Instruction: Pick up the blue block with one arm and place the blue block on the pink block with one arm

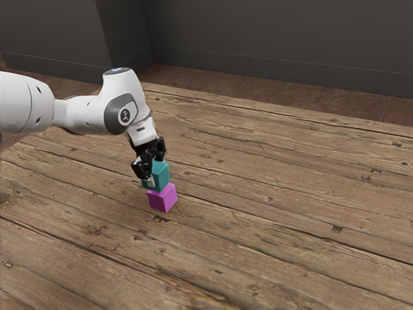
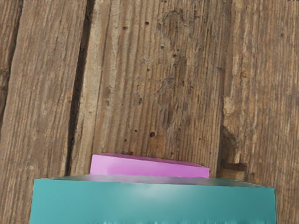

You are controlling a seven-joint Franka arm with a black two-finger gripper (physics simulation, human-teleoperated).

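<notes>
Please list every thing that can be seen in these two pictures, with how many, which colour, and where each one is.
blue block: one, teal-blue, on top of the pink block, right under the gripper.
pink block: one, pink, on the table beneath the blue block.
table: one, brown weathered wooden planks, under both blocks.
floor: one strip, reddish-brown, beyond the table's far edge.
wall: dark grey, behind the floor.
arm: one, white with grey joints, entering from the exterior view's left.
gripper: one, black, at the blue block.
</notes>
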